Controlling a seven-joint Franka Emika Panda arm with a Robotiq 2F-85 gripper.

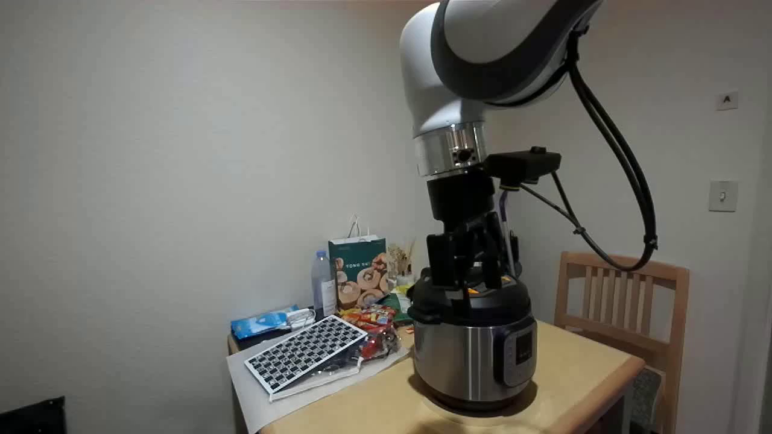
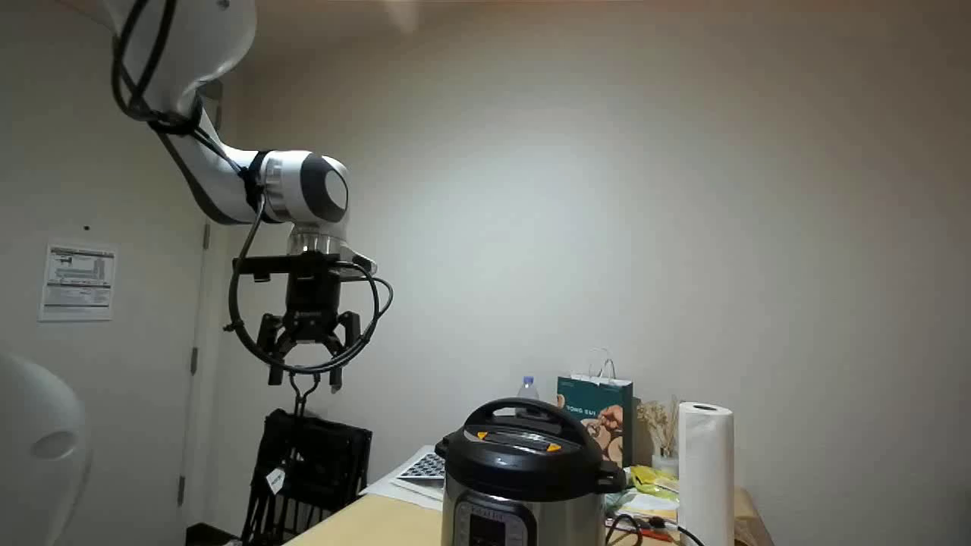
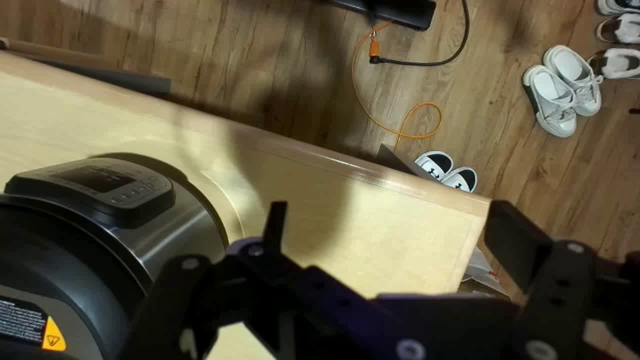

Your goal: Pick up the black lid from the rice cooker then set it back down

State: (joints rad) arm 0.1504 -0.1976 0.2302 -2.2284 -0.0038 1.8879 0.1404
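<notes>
The rice cooker (image 1: 449,364) stands upright on the table; its steel body also shows in an exterior view (image 2: 584,523) and at the left of the wrist view (image 3: 187,235). The black lid (image 1: 509,301) sits on top of it. Its raised handle (image 2: 523,409) arches over the top, with orange marks beside it (image 3: 54,337). My gripper (image 2: 306,375) is open and empty, up in the air and apart from the cooker. In an exterior view the gripper (image 1: 473,292) overlaps the lid and hides part of it. In the wrist view the spread fingers (image 3: 392,227) are over bare tabletop and the floor past its edge, right of the cooker.
A checkered panel (image 1: 306,352), snack packets (image 1: 374,319), a bottle (image 1: 324,283) and a green paper bag (image 1: 360,268) stand behind the cooker. A paper towel roll (image 2: 705,474) and a cable (image 2: 626,523) are beside it. A chair (image 1: 621,307) stands past the table edge (image 3: 350,170).
</notes>
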